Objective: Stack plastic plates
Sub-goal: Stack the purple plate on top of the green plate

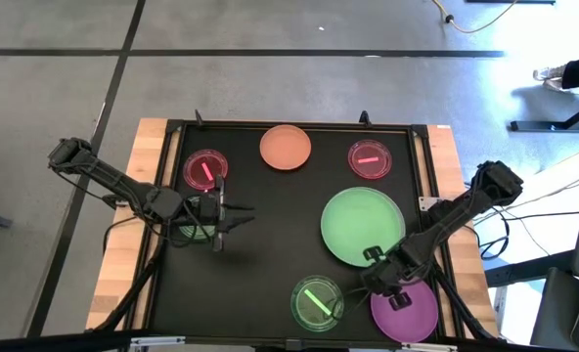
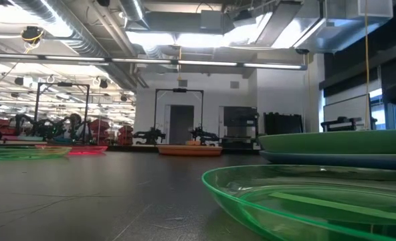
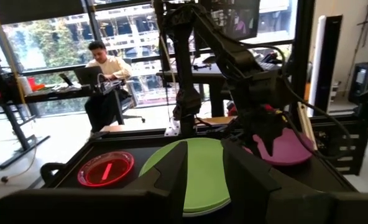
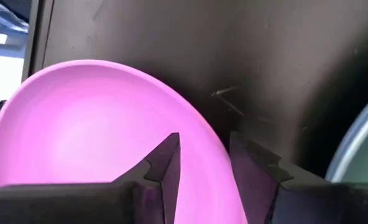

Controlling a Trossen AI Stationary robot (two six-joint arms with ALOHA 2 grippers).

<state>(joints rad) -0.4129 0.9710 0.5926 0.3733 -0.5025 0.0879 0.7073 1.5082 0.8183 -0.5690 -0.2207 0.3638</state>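
Risk: my right gripper, fingers open astride the purple plate rim, may let it slip; left gripper fingers parted, empty.

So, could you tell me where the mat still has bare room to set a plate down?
The widest bare patch is mid-mat, between the orange plate, green plate and left gripper. The near-left corner is open too. It is crowded near-right, where the right gripper is open at the purple plate.
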